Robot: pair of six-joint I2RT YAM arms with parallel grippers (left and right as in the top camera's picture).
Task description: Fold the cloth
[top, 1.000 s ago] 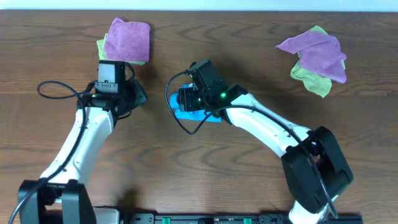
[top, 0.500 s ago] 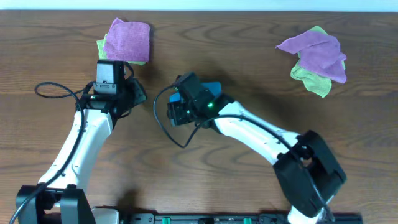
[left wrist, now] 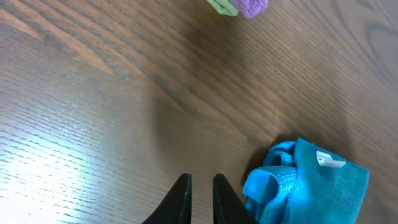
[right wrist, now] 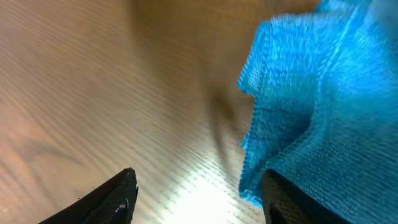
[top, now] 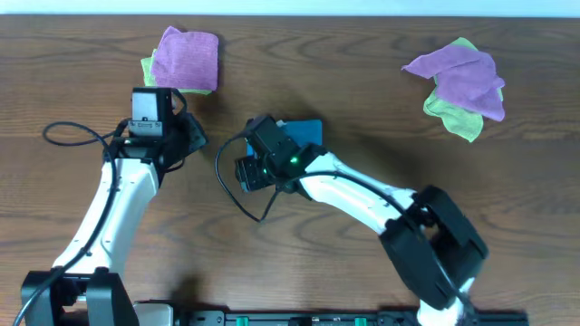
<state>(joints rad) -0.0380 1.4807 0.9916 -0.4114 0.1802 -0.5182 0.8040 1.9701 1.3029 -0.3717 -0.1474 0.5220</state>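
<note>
**Right arm stretching across to the blue cloth, left arm waiting beside it**

The right arm [top: 362, 195] is reaching from the near right corner of the table [top: 82, 54] in a long diagonal toward the middle. Its wrist is hanging over the near-left edge of the cloth [top: 306, 132] and hiding part of it from overhead. A small green light [top: 292, 161] is glowing on that wrist. The right gripper [right wrist: 199, 177] is pointing down at bare wood with its fingers spread wide and nothing between them. The cloth's rumpled edge is lying just beside one finger [right wrist: 292, 199] – I cannot tell whether the two are touching.

The left arm [top: 118, 195] is rising from the near left corner and bending toward the centre. Its wrist is sitting just in front of a purple-and-green stack [top: 186, 59]. The left gripper [left wrist: 202, 180] is hovering low over the wood, fingers only a narrow slit apart and holding nothing.

The cloth is lying on the table near its middle, folded into a thick lump – smooth on one side, bunched on the other. Its white tag [left wrist: 329, 160] is showing on top, too small to read. A second purple-and-green pile [top: 458, 86] is lying well apart at the far right.
</note>
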